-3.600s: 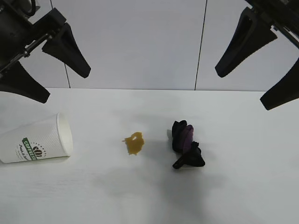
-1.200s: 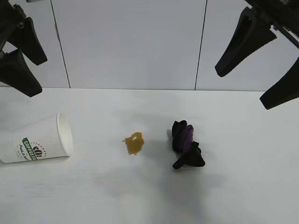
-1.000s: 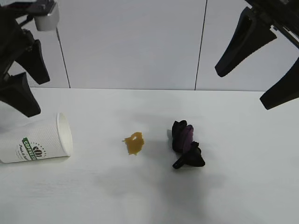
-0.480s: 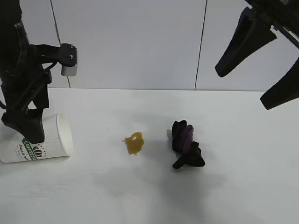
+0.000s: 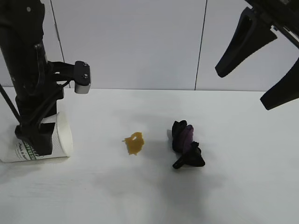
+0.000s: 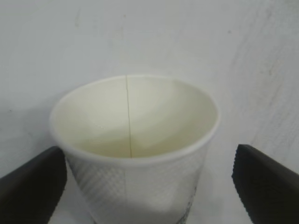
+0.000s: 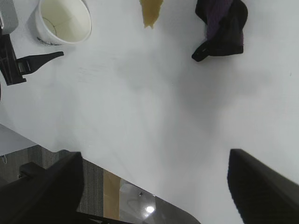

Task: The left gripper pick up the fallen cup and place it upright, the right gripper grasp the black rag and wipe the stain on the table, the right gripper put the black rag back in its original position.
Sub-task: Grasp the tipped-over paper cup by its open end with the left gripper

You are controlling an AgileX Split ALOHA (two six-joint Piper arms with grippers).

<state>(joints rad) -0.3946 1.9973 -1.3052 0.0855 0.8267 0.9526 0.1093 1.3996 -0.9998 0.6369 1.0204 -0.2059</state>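
Observation:
The white cup lies on its side at the table's left, mouth toward the middle. My left gripper has come down over it and is open; in the left wrist view the cup sits between the two fingers, with a gap on one side. The amber stain is at the middle, the black rag with its purple fold to its right. My right gripper hangs open high at the upper right, holding nothing.
The grey panelled wall closes the back. In the right wrist view the table's front edge shows, with the cup, stain and rag farther off.
The left arm has swung down from the upper left and its open fingers now straddle the fallen cup. Cup, stain, rag and right arm have not moved.

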